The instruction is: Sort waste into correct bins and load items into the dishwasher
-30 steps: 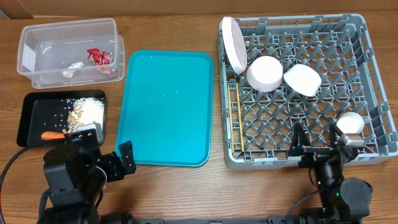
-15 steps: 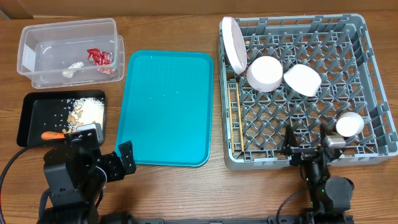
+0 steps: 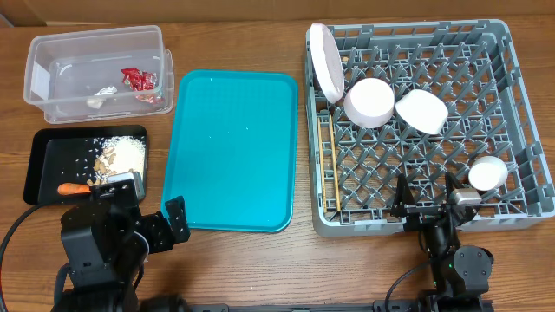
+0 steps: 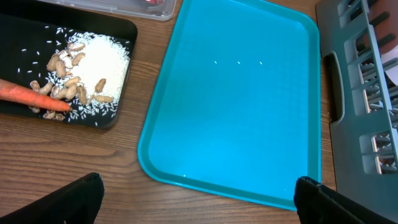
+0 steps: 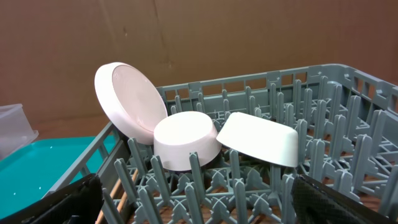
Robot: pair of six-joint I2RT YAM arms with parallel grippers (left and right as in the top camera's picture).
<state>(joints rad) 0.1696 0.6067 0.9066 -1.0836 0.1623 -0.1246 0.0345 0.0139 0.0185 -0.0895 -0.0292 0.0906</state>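
Two bowls (image 5: 186, 143) and one plate (image 5: 129, 99) were held in the dish rack (image 5: 323, 78) beyond the right gripper's (image 5: 196, 208) wide-open, empty jaws; the left gripper's (image 4: 199, 202) were likewise.

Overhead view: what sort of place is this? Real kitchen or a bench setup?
Probably a staged lab bench, not a kitchen: a wooden table holds a loaded grey dish rack and a teal tray, and the right wrist view shows plain cardboard behind the rack.
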